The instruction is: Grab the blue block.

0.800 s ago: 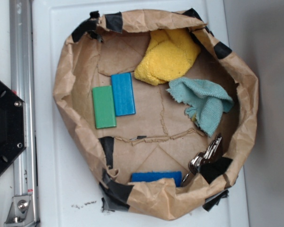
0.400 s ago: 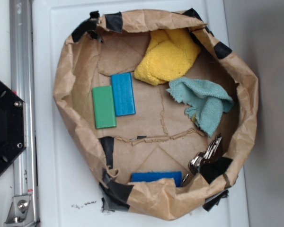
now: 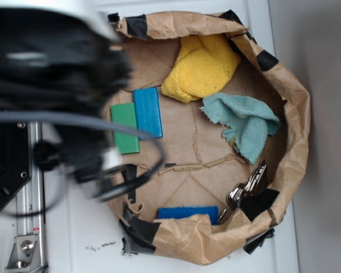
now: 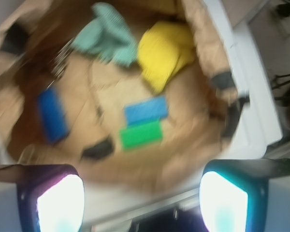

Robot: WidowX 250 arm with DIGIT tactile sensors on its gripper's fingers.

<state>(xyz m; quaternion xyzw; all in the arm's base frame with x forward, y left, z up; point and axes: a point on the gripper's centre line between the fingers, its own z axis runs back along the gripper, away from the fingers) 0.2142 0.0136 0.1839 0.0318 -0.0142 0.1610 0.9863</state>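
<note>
The sky-blue block [image 3: 148, 112] lies flat on the floor of a brown paper bag, long side against a green block [image 3: 127, 132]. In the wrist view the blue block [image 4: 146, 109] and the green block [image 4: 141, 135] show blurred, well ahead of my fingers. My gripper [image 4: 142, 193] is open, its two fingers wide apart with nothing between them, high over the bag's near rim and the white surface. My arm [image 3: 57, 74] shows as a dark blur at the exterior view's left and covers part of the green block.
The paper bag's rolled rim [image 3: 295, 114] rings everything. Inside lie a yellow cloth [image 3: 202, 67], a teal cloth [image 3: 244, 122], a darker blue slab [image 3: 187, 212] and a bunch of keys [image 3: 247, 187]. A metal rail [image 3: 27, 227] runs along the left.
My arm has swept into the exterior view from the left, where no arm showed before. The blocks and cloths have not moved.
</note>
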